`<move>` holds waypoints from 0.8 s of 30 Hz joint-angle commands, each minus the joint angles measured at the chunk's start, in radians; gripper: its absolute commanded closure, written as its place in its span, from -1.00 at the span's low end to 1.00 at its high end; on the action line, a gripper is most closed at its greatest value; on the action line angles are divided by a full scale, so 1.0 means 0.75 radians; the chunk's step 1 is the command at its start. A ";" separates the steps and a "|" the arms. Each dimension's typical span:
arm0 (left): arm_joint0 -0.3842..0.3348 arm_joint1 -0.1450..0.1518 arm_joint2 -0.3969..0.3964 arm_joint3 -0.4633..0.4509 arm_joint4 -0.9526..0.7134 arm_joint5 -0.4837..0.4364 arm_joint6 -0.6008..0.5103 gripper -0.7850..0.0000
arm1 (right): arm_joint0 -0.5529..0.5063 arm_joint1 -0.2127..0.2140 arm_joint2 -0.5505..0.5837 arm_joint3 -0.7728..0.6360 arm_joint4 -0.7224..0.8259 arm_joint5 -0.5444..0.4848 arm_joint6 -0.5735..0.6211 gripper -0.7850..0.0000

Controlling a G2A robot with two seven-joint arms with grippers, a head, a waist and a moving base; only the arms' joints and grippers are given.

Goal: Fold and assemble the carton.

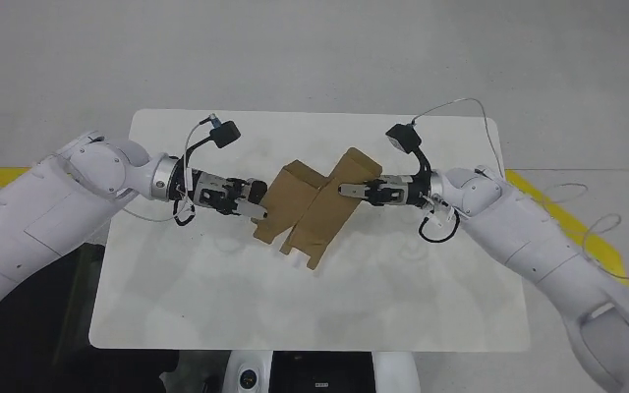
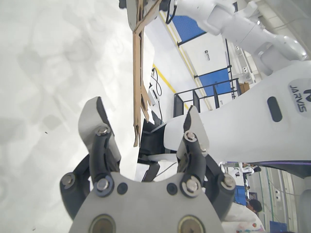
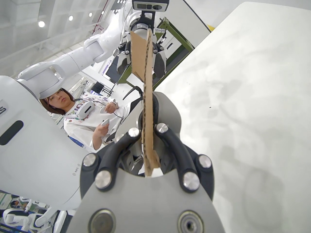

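Pinching the flattened carton above the table middle, the right gripper steadies it. The left gripper has its fingers spread around the opposite edge, probably lining up a grab.

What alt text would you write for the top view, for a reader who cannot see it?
A flat brown carton hangs over a white table, with the right gripper shut on one edge. The left gripper sits open at the opposite edge.
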 commanded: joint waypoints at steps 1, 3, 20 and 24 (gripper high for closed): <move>0.010 -0.004 -0.009 0.013 -0.025 -0.016 0.017 -1.00 | -0.015 -0.007 0.022 0.037 0.054 0.000 -0.007 1.00; 0.020 -0.007 -0.019 0.025 -0.049 -0.023 0.024 -1.00 | -0.028 -0.019 0.036 0.056 0.086 0.000 -0.023 1.00; 0.109 -0.061 -0.098 0.091 -0.052 -0.038 0.039 -1.00 | -0.042 -0.129 0.117 0.144 -0.053 0.054 -0.226 1.00; 0.124 -0.064 -0.123 0.086 -0.043 -0.030 0.031 -1.00 | -0.048 -0.145 0.140 0.172 -0.110 0.062 -0.263 1.00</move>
